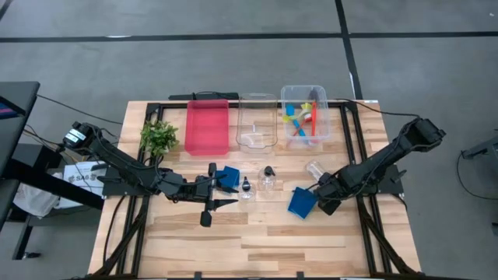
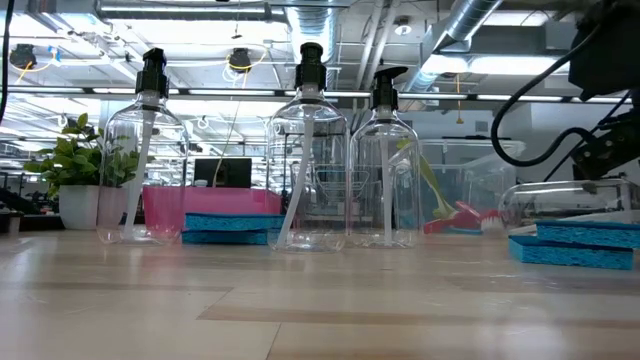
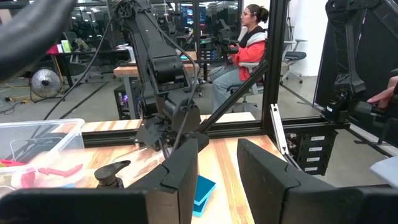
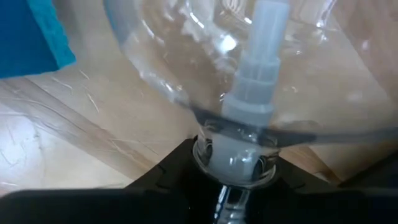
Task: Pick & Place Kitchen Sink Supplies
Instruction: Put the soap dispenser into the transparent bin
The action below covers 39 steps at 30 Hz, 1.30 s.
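A clear bottle [image 1: 315,169] lies on its side right of centre, with my right gripper [image 1: 325,193] down at its neck end and shut on it. Its pump top is hidden. Two blue sponges lie stacked beside that gripper. A second stack of two blue sponges [image 1: 228,177] lies left of centre. Two clear pump bottles [image 1: 246,187] [image 1: 268,177] stand upright between the sponges. My left gripper [image 1: 224,196] hangs level and open just near of the second stack, with nothing between its fingers [image 3: 186,174]. Coloured brushes [image 1: 302,117] lie in the far right bin. My right gripper has the lying bottle's neck [image 4: 233,158] pinched between its two fingers, just under the bottle's shoulder. The fingers come from above, pointing down, and lie across the neck. The bottle's body [image 2: 560,200] stays on its side, low over the table beside the sponges.
A red tray [image 1: 208,126], a clear bin [image 1: 257,122] and the bin with the brushes [image 1: 320,128] stand along the far edge. A green plant [image 1: 159,136] stands at the far left. Bare wood lies along the near edge. A person sits beyond the table [image 3: 249,43].
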{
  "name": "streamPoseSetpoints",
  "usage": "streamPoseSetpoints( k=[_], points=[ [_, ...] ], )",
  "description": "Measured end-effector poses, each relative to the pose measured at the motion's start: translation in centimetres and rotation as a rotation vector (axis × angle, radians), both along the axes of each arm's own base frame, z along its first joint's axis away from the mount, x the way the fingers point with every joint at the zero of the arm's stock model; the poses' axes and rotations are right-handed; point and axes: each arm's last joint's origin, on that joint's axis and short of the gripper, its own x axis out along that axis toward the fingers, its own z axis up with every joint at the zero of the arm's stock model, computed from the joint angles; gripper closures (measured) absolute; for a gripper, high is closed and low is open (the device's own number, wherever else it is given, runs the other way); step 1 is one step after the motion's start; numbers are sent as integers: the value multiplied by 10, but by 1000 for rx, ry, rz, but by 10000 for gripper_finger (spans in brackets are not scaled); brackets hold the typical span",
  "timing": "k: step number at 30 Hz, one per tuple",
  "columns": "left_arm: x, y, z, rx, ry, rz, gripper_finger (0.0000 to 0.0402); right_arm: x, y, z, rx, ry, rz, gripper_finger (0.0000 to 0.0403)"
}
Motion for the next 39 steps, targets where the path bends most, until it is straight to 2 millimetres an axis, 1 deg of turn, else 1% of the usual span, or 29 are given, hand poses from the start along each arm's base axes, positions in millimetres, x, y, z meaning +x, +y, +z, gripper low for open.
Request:
streamPoseSetpoints(
  k=[6, 8, 11, 14, 17, 25, 30, 34, 39],
  points=[
    [0, 0, 0, 0, 0, 0, 286, 0, 1, 1, 21, 9, 13, 287],
    [0, 0, 0, 0, 0, 0, 286, 2, 2, 6, 38, 18, 24, 287],
    [0, 0, 0, 0, 0, 0, 286, 6, 4, 18, 39, 26, 47, 285],
    [0, 0, 0, 0, 0, 0, 286, 10, 6, 33, 28, 31, 85, 281],
    [0, 0, 0, 0, 0, 0, 286, 15, 7, 51, -12, 19, 102, 286],
    [0, 0, 0, 1, 0, 0, 286, 23, 6, 102, -155, -22, 130, 283],
    [0, 0, 0, 4, 0, 0, 286, 30, 5, 132, -266, -130, 139, 283],
    [0, 0, 0, 3, 0, 0, 286, 37, 4, 153, -359, -240, 218, 286],
    [0, 0, 0, 3, 0, 0, 286, 48, -9, 175, -442, -333, 229, 274]
  ],
)
